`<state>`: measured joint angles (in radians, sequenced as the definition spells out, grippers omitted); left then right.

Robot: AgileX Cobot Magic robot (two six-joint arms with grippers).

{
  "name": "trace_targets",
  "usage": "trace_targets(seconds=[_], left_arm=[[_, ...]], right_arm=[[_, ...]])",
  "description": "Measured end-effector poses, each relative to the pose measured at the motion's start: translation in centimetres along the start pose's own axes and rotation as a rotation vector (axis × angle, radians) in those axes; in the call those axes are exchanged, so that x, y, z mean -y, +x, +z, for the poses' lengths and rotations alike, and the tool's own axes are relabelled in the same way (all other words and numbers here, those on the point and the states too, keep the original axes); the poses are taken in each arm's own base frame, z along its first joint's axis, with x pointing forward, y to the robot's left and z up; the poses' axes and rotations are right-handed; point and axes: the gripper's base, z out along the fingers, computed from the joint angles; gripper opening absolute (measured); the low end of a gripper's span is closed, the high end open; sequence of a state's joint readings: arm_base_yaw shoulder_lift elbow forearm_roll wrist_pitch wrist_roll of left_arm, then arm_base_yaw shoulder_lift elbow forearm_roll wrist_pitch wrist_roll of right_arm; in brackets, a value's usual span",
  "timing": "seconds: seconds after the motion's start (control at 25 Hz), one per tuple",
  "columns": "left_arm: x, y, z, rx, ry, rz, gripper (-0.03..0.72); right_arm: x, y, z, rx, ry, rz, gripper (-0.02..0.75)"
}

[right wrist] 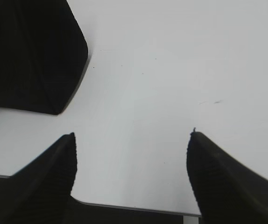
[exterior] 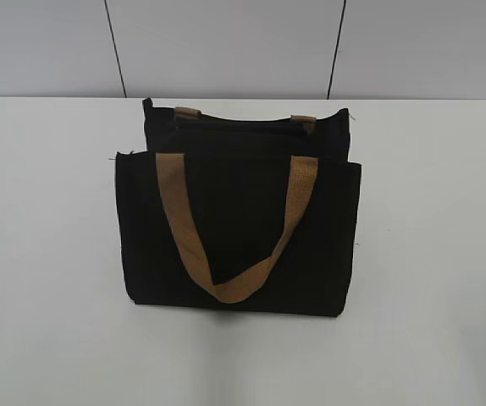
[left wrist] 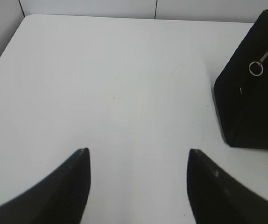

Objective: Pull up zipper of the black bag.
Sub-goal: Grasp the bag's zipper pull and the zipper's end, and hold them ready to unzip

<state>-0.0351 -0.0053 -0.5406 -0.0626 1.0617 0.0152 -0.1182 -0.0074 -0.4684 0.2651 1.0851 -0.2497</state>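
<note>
The black bag stands upright in the middle of the white table, its tan strap handle hanging down the front. Its top opening faces up at the back. In the left wrist view the bag's side is at the right edge, with the zipper's silver pull tab and ring hanging on it. My left gripper is open and empty over bare table, left of the bag. In the right wrist view a bag corner is at the upper left. My right gripper is open and empty near the table's front edge. Neither gripper shows in the exterior view.
The white table spreads around the bag on both sides. A grey panelled wall runs behind the table. The table's front edge shows low in the right wrist view, its far left corner in the left wrist view.
</note>
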Motion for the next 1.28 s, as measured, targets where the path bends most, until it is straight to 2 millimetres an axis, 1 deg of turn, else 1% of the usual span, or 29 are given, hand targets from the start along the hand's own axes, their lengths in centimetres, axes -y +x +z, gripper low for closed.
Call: trace_targets(seconds=[0.2, 0.56, 1.12, 1.2, 1.28], left_arm=[[0.00, 0.00, 0.00, 0.000, 0.000, 0.000, 0.482], [0.00, 0.00, 0.00, 0.000, 0.000, 0.000, 0.438], [0.00, -0.02, 0.04, -0.003, 0.000, 0.001, 0.434], [-0.01, -0.19, 0.27, -0.017, 0.000, 0.000, 0.434], [-0.02, -0.83, 0.42, 0.001, -0.001, -0.001, 0.434]], right_arm=[[0.00, 0.00, 0.00, 0.000, 0.000, 0.000, 0.557], [0.00, 0.00, 0.00, 0.000, 0.000, 0.000, 0.557], [0.00, 0.00, 0.00, 0.000, 0.000, 0.000, 0.557], [0.00, 0.00, 0.00, 0.000, 0.000, 0.000, 0.557], [0.00, 0.00, 0.00, 0.000, 0.000, 0.000, 0.557]])
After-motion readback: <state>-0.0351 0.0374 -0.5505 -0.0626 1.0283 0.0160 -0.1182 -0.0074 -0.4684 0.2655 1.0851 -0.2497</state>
